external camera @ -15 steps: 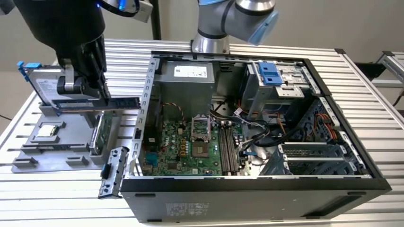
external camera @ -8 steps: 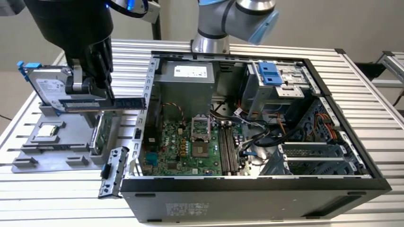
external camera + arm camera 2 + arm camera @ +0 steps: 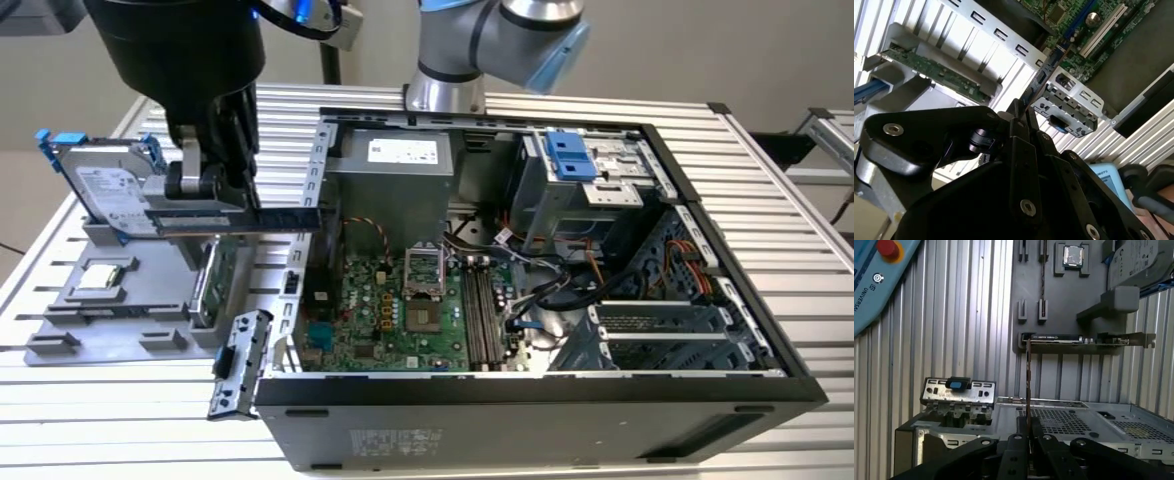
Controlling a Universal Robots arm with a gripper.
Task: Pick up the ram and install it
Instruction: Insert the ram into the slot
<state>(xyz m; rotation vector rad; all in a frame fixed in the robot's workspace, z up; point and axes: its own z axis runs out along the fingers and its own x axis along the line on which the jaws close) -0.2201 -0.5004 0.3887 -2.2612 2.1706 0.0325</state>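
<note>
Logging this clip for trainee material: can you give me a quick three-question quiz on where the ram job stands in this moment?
1. True or false: the ram is already seated in a slot on the motherboard.
2. Multiple choice: what is the gripper shut on? A) the hard drive with blue rails B) the ram C) the green card with the metal bracket
3. Fill in the blank: in the exterior view, the gripper is on the exterior view's ___ of the open computer case.

Key: 1 false, the ram is held in the air outside the case; 2 B; 3 left.
</note>
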